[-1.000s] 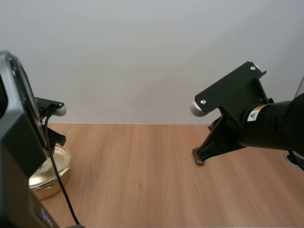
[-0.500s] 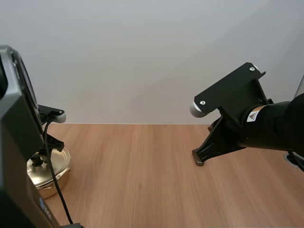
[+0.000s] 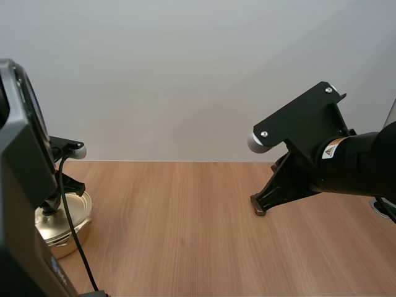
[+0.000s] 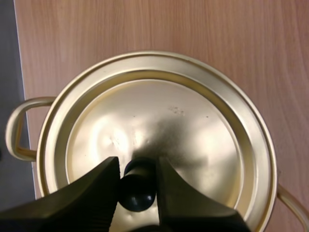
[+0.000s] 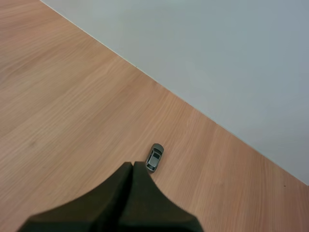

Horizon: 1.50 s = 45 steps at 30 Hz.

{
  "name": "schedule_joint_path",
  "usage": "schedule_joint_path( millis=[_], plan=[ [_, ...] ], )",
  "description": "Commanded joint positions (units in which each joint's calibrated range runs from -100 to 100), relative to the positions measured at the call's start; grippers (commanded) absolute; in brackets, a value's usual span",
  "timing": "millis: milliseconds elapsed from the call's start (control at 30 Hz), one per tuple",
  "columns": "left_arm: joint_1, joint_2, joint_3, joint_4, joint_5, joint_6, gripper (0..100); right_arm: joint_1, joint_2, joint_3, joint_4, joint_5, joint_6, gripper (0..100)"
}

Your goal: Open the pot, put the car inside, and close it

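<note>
A gold pot (image 3: 69, 228) stands at the table's left edge with its lid (image 4: 159, 125) on. My left gripper (image 4: 137, 165) hangs straight over the lid, and its two fingers pinch the black knob (image 4: 139, 186) from both sides. In the high view my left gripper (image 3: 52, 206) sits on the pot's top. A small grey toy car (image 5: 154, 158) lies on the wood just beyond the tips of my right gripper (image 5: 131, 165), whose fingers lie together as one wedge. My right gripper (image 3: 258, 208) hovers high over the table's right half.
The pot's two loop handles (image 4: 17, 126) stick out at the sides. The table's left edge (image 4: 19, 72) runs close beside the pot. Bare wood (image 3: 173, 223) lies between the pot and my right arm.
My left gripper has come down onto the lid, and its fingers have closed in around the knob. The right arm has not moved.
</note>
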Motion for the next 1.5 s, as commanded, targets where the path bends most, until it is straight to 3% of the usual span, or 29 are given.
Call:
schedule_joint_path(
  millis=[0, 100, 267, 400, 467, 567, 600, 633, 800, 967, 1233, 1467],
  plan=[
    [0.03, -0.16, -1.52, -2.87, 4.62, 1.18, 0, -0.01, 0.0, 0.25, -0.17, -1.65, 0.18, 0],
    [0.03, -1.67, -5.54, -7.88, 10.66, 3.0, 0, -0.01, 0.15, 2.17, -2.69, -8.54, 4.03, 0],
    [0.03, -6.86, -13.5, -15.03, 16.5, 4.8, 0, -0.01, 4.8, 6.88, -14.5, -18.49, 15.1, 0],
    [0.03, -12.61, -20.12, -17.5, 18.11, 5.51, 0, -0.01, 12.97, 7.61, -15.45, -23.81, 18.76, 3],
    [0.03, -15.6, -22.58, -17.92, 18.11, 6.17, 0, -0.01, 17.03, 7.61, -15.55, -28.22, 19.82, 28],
    [0.03, -21.0, -24.78, -18.06, 15.76, 6.97, 0, -0.01, 23.13, 7.61, -16.64, -34.91, 22.46, 78],
    [0.03, -22.42, -25.07, -18.2, 14.77, 7.21, 0, -0.01, 25.39, 7.47, -17.52, -36.86, 23.99, 91],
    [0.03, -24.25, -25.44, -18.31, 13.65, 7.47, 0, -0.01, 27.67, 7.47, -18.97, -38.75, 25.78, 96],
    [0.03, -31.67, -27.2, -18.96, 11.23, 7.8, 0, -0.46, 37.69, 7.47, -24.36, -45.9, 30.63, 96],
    [0.03, -37.86, -27.65, -20.23, 6.44, 7.8, 0, -2.12, 44.33, 7.13, -24.07, -51.61, 30.63, 96],
    [0.03, -43.91, -27.65, -23.58, 0.15, 7.8, 0, -2.38, 49.48, 2.43, -19.76, -51.61, 30.55, 99],
    [0.03, -45.16, -27.65, -23.83, -0.48, 7.8, 0, -2.38, 54.07, -0.58, -19.64, -51.77, 30.55, 99]
  ],
)
